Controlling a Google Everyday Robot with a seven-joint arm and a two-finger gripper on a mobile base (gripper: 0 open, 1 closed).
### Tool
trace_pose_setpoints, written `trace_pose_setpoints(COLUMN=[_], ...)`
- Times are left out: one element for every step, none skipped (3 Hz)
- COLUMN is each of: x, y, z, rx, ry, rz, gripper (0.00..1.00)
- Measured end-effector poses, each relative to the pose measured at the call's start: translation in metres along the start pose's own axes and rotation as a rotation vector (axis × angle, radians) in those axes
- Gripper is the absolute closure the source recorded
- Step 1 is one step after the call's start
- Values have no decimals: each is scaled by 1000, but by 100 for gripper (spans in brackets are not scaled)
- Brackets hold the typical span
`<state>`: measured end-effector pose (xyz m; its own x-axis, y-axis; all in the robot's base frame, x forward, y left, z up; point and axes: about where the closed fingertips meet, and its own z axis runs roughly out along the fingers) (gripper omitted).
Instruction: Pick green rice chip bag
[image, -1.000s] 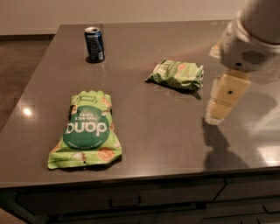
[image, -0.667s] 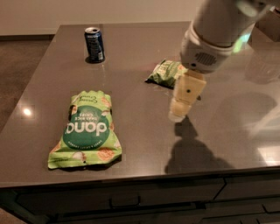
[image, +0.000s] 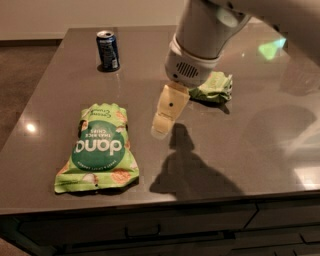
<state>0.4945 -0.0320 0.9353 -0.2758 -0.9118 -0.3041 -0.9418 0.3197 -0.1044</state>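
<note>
Countertop (image: 240, 150) with the green rice chip bag (image: 97, 149) lying flat, not yet grasped.
The gripper (image: 160, 127) hangs right of the bag's top half; we cannot tell whether it is spread or closed. We advise pinching the bag's crimped top edge. A smaller green bag (image: 215, 87) and a can (image: 108, 50) lie beyond it.

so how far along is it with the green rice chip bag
Done: nothing grasped; the flat light-green pouch with the dark circle lies untouched on the grey countertop. In hand: the cream end effector hangs above the countertop beside it, empty. Left: reach over the pouch, grip, lift.
</note>
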Motion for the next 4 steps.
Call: trace_pose_setpoints(x=[-41,-77,-114,-128], y=[20,37,55,62], z=[14,30,51,69], rx=[14,36,30,-2], ry=[-7,30,89,124], rz=[17,62,121,146], gripper=[0,0,0,0])
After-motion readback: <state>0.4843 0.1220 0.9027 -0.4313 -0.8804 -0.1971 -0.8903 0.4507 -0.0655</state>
